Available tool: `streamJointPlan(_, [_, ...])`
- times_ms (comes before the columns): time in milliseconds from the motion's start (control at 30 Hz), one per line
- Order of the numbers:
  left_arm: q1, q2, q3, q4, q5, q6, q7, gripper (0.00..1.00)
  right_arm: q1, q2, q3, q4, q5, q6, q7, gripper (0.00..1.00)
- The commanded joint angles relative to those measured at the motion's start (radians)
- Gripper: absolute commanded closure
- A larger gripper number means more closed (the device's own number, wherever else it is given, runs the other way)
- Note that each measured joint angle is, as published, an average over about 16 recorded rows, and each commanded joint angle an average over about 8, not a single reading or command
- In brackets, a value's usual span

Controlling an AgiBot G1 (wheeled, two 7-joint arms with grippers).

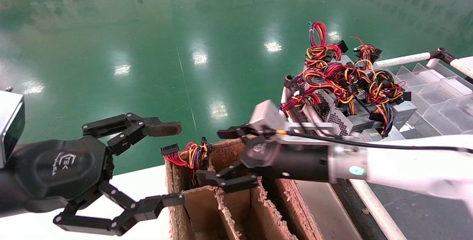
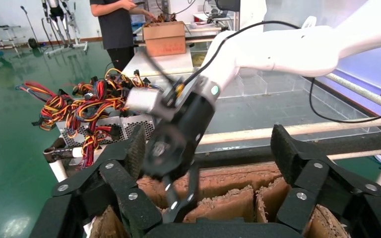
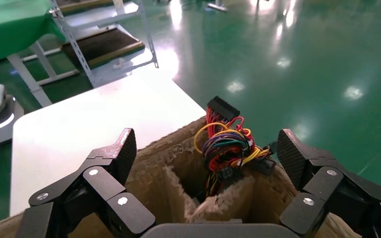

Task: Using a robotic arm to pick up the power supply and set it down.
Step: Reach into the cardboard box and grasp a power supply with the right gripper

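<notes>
The right gripper (image 1: 216,158) hangs over the far end of a cardboard box (image 1: 284,203) with paper dividers inside. Its fingers stand wide apart and hold nothing. One finger is above the box's far rim and the other is lower, just over a divider. Behind it come the black wrist and the white forearm with a round green light.

The power supply (image 3: 224,148) stands down in a compartment at the far corner of the box. Its metal body is hidden by the cardboard walls, so only its bundle of red, yellow and orange wires and a black connector stick up above the rim. In the right wrist view this bundle is between the two spread fingers (image 3: 293,154) and a little beyond them, not touching either.

The left gripper (image 1: 155,166) hovers on the left side, over the edge of a white table (image 1: 140,184), beside the far left corner of the box. Its fingers are also spread wide and empty, and the upper fingertip looks brown and worn.

To the right, beyond the box, more grey power supplies (image 1: 343,110) with tangled wires lie piled on a rack with white rails (image 1: 402,60). Clear plastic trays (image 1: 436,92) are beside them. The floor (image 1: 147,29) is shiny green.
</notes>
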Motion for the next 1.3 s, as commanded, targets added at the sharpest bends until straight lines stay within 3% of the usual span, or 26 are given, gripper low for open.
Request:
streamJointPlan(33, [0.000, 0.000, 0.000, 0.000, 0.000, 0.000, 0.000, 0.00, 0.028, -0.046, -0.019, -0.068, -0.022, -0.002, -0.014, 0.74])
streamJointPlan(100, [0.000, 0.000, 0.000, 0.000, 0.000, 0.000, 0.000, 0.00, 0.046, -0.079, -0.028, -0.124, -0.032, -0.001, -0.039, 0.97])
streamJointPlan(133, [0.000, 0.000, 0.000, 0.000, 0.000, 0.000, 0.000, 0.00, 0.053, -0.093, -0.031, -0.148, -0.036, -0.002, -0.052, 1.00])
streamJointPlan(533, [0.000, 0.000, 0.000, 0.000, 0.000, 0.000, 0.000, 0.00, 0.096, -0.160, -0.046, -0.298, -0.053, -0.025, -0.135, 1.00])
streamJointPlan(1300, [0.000, 0.000, 0.000, 0.000, 0.000, 0.000, 0.000, 0.00, 0.084, -0.187, -0.057, -0.343, -0.073, -0.006, -0.194, 1.00])
